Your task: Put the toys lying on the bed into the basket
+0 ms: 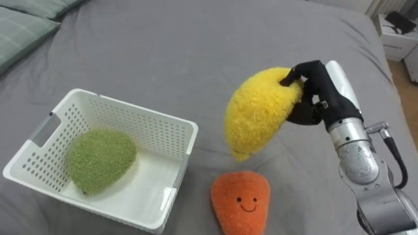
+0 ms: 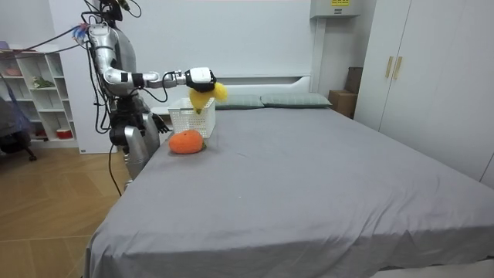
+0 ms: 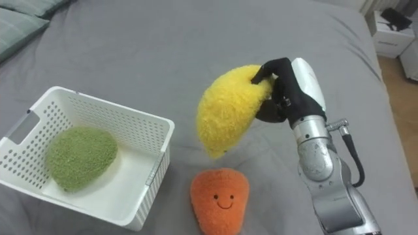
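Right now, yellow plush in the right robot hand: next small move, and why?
Probably carry the yellow plush left until it hangs over the white basket. The right robot hand grips it above the bed, just right of the basket's rim, not over it, and the green plush inside leaves room.

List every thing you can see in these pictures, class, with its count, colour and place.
yellow plush toy: one, yellow, held above the bed
green plush toy: one, green, inside the basket
orange plush toy: one, orange with a smile, lying on the bed beside the basket
basket: one, white, on the bed
bed: one, grey cover
pillows: two, grey, at the head of the bed
nightstand: one, white, beside the bed
shelf: one, white, behind the robot
wardrobe: one, white, at the room view's right
right hand: one, black, curled round the yellow plush toy
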